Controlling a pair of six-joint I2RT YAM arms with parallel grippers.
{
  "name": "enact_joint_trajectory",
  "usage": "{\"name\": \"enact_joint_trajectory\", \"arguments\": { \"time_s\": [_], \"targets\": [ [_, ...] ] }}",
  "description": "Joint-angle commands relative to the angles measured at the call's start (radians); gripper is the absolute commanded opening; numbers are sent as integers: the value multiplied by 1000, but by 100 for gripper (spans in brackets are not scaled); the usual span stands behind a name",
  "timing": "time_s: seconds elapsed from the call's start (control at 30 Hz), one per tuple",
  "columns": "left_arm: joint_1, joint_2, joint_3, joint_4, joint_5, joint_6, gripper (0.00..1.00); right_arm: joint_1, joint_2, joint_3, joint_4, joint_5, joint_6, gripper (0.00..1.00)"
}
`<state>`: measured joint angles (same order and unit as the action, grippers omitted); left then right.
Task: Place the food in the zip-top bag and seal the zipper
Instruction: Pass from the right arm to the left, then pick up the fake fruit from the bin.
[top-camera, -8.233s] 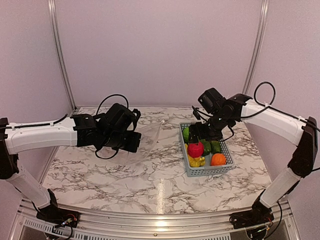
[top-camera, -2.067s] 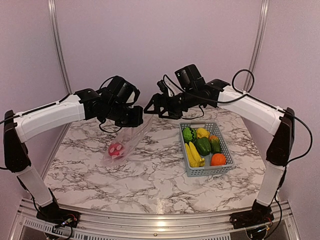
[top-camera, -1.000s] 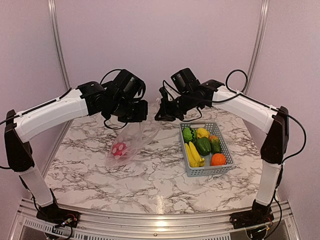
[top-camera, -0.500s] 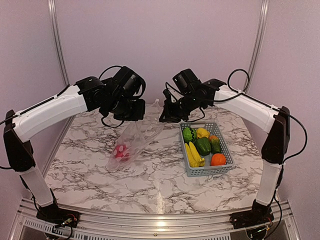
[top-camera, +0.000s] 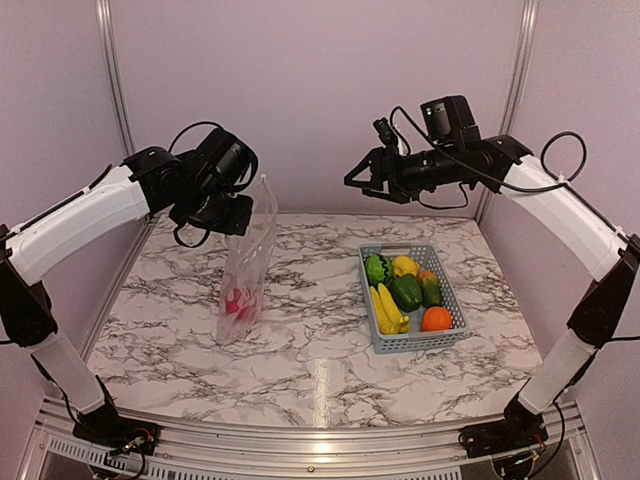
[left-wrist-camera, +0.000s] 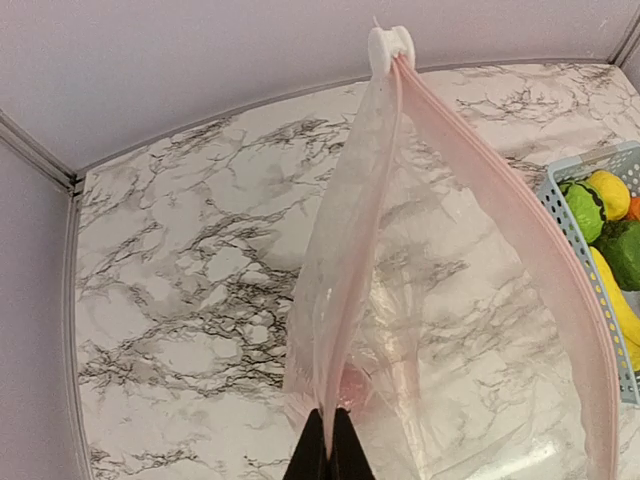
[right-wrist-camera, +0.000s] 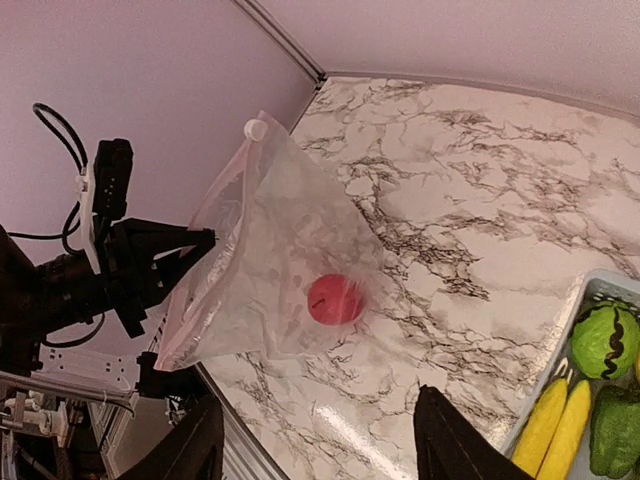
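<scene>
Food (bananas, peppers, melon, orange) lay in the basket. Left of the basket hung the zip-top bag, red-pink ball inside, zipper gaping, its edge pinched tight by the left gripper. Beyond the basket, higher, the right gripper stood spread, empty.

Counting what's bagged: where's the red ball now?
Top view, left side: the red ball sits low inside the zip-top bag that the left gripper pinches at its mouth, well left of the basket.

One bag, one basket, one ball
</scene>
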<state>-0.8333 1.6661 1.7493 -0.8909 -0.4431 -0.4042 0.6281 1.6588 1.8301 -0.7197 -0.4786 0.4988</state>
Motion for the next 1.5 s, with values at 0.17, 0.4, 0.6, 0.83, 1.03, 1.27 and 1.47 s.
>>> {"name": "enact_joint_trajectory", "arguments": {
  "time_s": [0.17,0.4,0.6,0.83,1.03,1.27,1.47],
  "targets": [
    [58,-180,-25,-46,-238,367,0,-156,-105,-185,-158,258,-190,65],
    [56,-85,-53,6,40,283,0,-202,-51,-274,-145,249,-190,69],
    [55,-27,-124,93,210,169,0,-202,25,-275,-132,262,-190,76],
    [55,-45,-153,154,270,87,0,-202,107,-298,-45,276,-206,84],
    [54,-70,-179,173,279,73,0,-204,219,-269,-21,293,-213,84],
    [55,-155,-271,216,280,28,0,-221,327,-183,-22,313,-229,84],
    [54,-215,-342,246,284,2,0,-226,411,-99,-23,292,-220,84]
  ]
}}
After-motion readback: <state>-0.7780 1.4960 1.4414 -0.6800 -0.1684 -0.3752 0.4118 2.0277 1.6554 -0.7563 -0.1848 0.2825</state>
